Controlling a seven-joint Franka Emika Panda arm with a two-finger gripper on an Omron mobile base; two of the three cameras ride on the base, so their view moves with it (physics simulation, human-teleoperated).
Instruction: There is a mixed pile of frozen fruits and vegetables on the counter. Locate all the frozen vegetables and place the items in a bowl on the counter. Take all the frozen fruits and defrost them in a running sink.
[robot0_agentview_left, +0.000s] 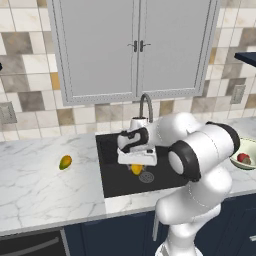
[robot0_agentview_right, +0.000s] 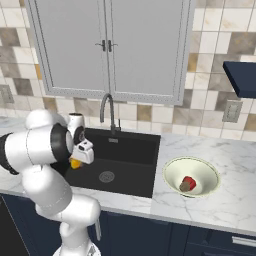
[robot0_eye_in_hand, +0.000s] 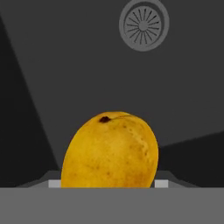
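Yellow-orange fruit (robot0_eye_in_hand: 110, 151) filled the near part of my hand view, a small dark stem scar on its upper side, and I had the jaws (robot0_agentview_left: 136, 166) closed on it, one pad showing at each flank. From the base cameras I saw it hanging under the hand, inside the black sink (robot0_agentview_right: 125, 150) and above its floor. Just to the right of it and slightly nearer the front lay the round steel drain (robot0_eye_in_hand: 143, 25). Further back the dark gooseneck faucet (robot0_agentview_right: 106, 111) rose from the rear rim of the basin.

Off to the left of the sink, the second fruit (robot0_agentview_left: 65, 162) lay alone on the white marble tabletop (robot0_agentview_left: 35, 185), well apart from the basin. On the right of the sink sat the pale bowl (robot0_agentview_right: 191, 176), and in it the red round vegetable (robot0_agentview_right: 189, 181) touched the grey-brown lump (robot0_agentview_right: 184, 186). Beyond everything stood the tiled wall and the grey wall cabinet (robot0_agentview_left: 135, 47).
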